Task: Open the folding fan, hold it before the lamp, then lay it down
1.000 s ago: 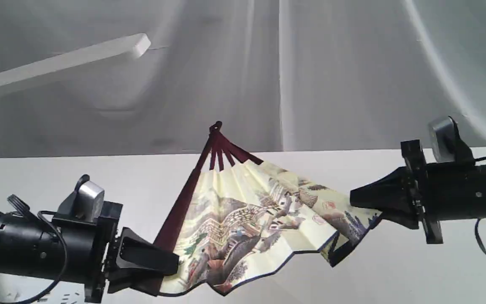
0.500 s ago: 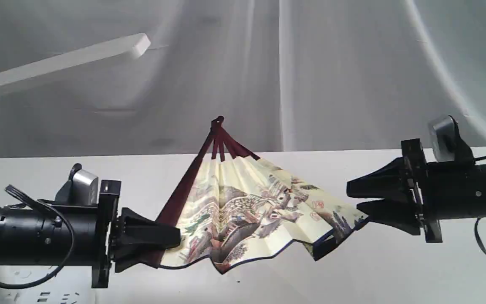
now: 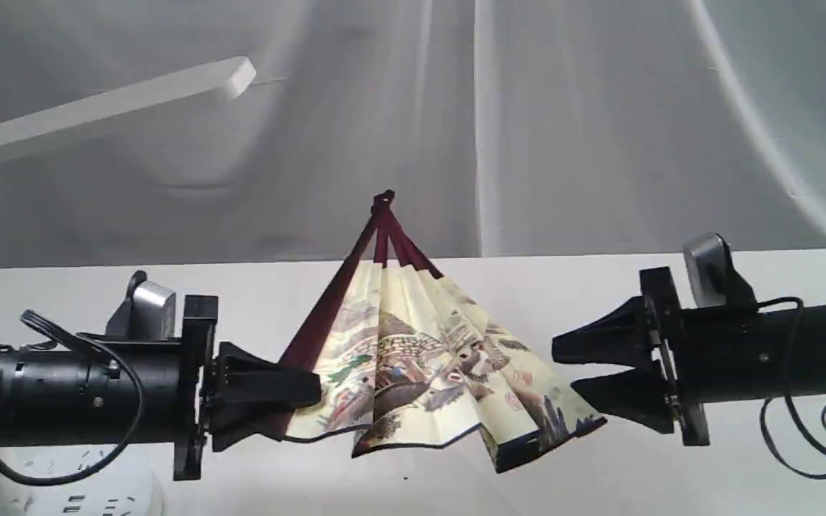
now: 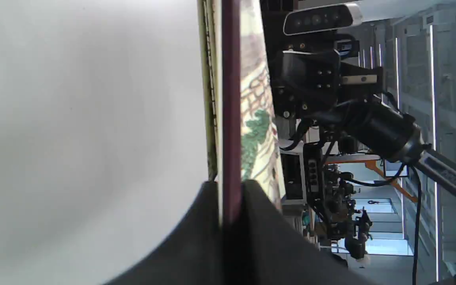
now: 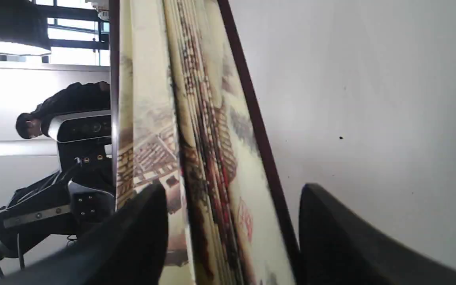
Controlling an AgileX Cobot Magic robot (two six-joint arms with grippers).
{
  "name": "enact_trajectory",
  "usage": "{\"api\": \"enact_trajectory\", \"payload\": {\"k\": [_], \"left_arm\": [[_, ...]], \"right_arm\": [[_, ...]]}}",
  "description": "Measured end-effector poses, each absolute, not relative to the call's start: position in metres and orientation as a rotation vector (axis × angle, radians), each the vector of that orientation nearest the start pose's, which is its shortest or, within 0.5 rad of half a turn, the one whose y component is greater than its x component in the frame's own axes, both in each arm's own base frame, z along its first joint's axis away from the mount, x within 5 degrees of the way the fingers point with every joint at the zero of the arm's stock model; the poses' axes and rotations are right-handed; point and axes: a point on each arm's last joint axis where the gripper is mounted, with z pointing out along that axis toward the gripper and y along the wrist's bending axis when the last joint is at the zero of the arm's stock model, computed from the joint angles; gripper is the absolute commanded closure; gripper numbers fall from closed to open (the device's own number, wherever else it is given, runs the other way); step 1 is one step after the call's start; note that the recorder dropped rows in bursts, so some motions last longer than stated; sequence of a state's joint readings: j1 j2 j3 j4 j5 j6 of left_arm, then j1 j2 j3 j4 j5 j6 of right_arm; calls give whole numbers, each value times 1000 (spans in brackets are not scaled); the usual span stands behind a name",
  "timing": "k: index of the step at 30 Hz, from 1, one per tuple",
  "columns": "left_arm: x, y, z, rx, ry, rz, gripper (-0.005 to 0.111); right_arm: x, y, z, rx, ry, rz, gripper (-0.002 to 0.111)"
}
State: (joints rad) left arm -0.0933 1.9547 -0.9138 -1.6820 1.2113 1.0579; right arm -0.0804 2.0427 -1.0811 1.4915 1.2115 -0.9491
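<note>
Pressed together, the jaws of the left gripper (image 3: 310, 398) pinch the outer dark maroon rib of the paper folding fan (image 3: 420, 358) at its lower left corner. This one hold carries the whole fan, with the pivot pointing up and the cream, village-painted leaf hanging low over the white tabletop (image 3: 671, 473). At the far left, the white desk lamp (image 3: 97, 111) stretches its long flat bar head high above, and the fan hangs below it and to its right. At the right, the right gripper (image 3: 563, 374) has its jaws spread wide around the fan's free end, gripping nothing. With no pull on that side the pleats sag half-closed. Held this low and from one side only, the fan looks ready to be gripped again at its free end.
</note>
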Motion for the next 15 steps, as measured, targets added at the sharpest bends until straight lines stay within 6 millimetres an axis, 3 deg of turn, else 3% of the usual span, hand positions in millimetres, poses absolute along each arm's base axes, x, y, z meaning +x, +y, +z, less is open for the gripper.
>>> {"api": "enact_trajectory", "payload": {"k": [15], "left_arm": [[323, -115, 169, -112, 2259, -1809, 107]], "right_arm": [[351, 58, 137, -55, 2501, 1605, 59]]}}
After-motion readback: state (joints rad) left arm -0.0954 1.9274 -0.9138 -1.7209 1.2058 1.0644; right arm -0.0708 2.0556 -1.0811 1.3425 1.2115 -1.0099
